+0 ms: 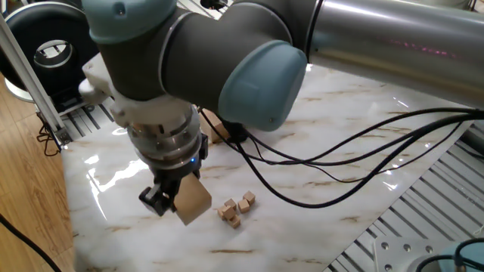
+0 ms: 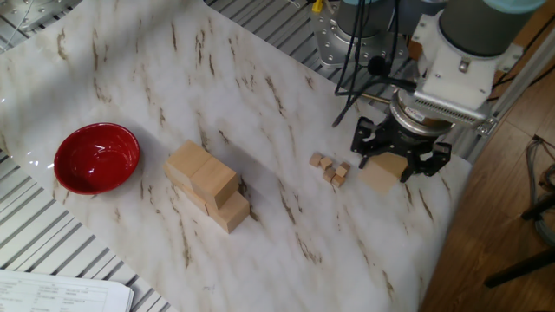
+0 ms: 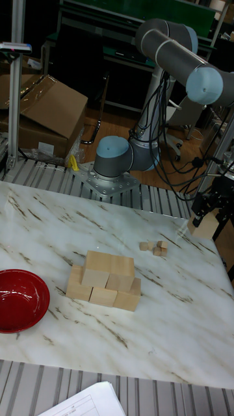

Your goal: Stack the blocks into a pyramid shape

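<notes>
My gripper (image 2: 395, 163) is shut on one large tan wooden block (image 2: 380, 176) and holds it well above the marble near the table's right edge. The same block (image 1: 190, 201) hangs in the gripper (image 1: 180, 198) in one fixed view, and in the tall view the gripper (image 3: 209, 218) holds the block (image 3: 203, 227) at the far right. Several more blocks form a stepped stack (image 2: 208, 186) in mid-table, three below and two on top (image 3: 104, 281). In one fixed view the arm hides most of that stack (image 1: 214, 125).
Several tiny wooden cubes (image 2: 331, 167) lie just left of the held block, also seen as tiny cubes (image 1: 236, 209). A red bowl (image 2: 97, 158) sits left of the stack. Paper sheets (image 2: 52, 295) lie off the marble's front. The marble's edge (image 2: 447, 225) runs close beside the gripper.
</notes>
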`<move>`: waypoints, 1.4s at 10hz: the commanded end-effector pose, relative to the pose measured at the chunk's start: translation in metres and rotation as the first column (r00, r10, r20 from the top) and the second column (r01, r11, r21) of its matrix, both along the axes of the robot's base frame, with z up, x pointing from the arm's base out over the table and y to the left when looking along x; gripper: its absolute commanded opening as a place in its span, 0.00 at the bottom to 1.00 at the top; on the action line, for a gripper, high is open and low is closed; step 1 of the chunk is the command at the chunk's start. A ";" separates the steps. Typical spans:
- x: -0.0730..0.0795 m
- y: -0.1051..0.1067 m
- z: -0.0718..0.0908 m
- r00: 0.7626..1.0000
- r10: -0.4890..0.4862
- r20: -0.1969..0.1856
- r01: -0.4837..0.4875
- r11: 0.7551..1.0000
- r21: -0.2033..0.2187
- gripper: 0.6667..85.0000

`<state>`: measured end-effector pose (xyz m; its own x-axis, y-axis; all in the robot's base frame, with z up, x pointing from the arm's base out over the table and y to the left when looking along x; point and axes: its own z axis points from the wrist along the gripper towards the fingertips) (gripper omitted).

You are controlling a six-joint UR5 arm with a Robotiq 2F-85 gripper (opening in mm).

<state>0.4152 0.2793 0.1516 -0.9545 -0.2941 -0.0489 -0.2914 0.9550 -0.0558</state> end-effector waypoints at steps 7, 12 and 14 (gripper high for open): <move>0.052 0.017 0.010 0.949 -0.262 0.172 0.241 0.961 0.137 0.00; 0.055 0.028 0.012 0.939 -0.300 0.170 0.268 0.945 0.188 0.00; 0.068 0.020 0.018 0.945 -0.284 0.165 0.253 0.950 0.186 0.00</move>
